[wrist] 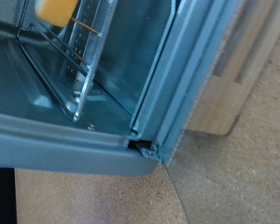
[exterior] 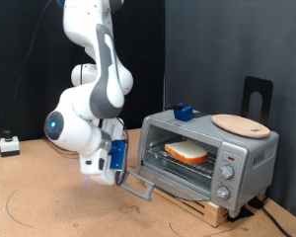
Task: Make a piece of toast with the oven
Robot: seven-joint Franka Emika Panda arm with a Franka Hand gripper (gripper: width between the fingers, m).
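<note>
Toast point(exterior: 186, 151) lies on the wire rack point(exterior: 183, 162) inside the oven point(exterior: 207, 153), crust corner showing in my wrist view. I see the door point(exterior: 138, 184) dropped open, with the gripper point(exterior: 121, 174) low at its handle edge. I cannot tell how wide the fingers stand. My worry: a slipped contact lets the door spring or nudges the oven along its wooden base point(exterior: 212, 208).

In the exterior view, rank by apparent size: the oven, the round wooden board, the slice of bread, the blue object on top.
1. The oven.
2. The round wooden board and the slice of bread look about alike; unranked.
3. The blue object, smallest.
</note>
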